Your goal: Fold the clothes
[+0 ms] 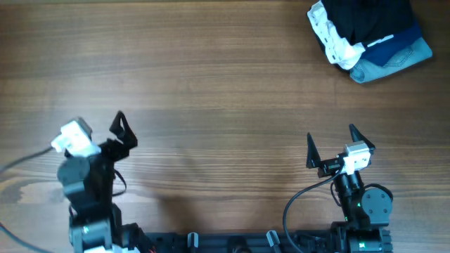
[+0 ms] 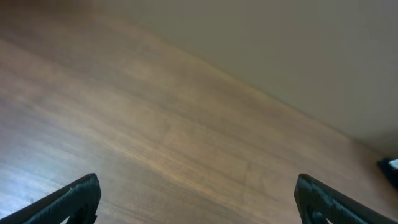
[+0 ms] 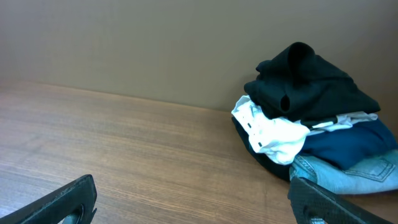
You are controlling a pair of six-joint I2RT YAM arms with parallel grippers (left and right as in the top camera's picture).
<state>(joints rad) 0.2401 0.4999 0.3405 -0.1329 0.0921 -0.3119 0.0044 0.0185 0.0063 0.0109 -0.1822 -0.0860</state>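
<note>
The black garment (image 1: 365, 17) lies crumpled on top of a pile of clothes at the table's far right corner. It also shows in the right wrist view (image 3: 311, 84), as a dark heap at the right. My left gripper (image 1: 121, 133) is open and empty near the front left of the table, far from the pile; in its wrist view (image 2: 198, 196) only bare wood lies between the fingers. My right gripper (image 1: 330, 144) is open and empty at the front right, well short of the pile, and shows open in its wrist view (image 3: 193, 199).
In the same pile lie a white garment (image 1: 334, 39) (image 3: 273, 130), a dark blue piece (image 3: 348, 143) and a light-blue denim piece (image 1: 394, 60) (image 3: 348, 174). The wooden table (image 1: 211, 84) ends at a wall behind the pile.
</note>
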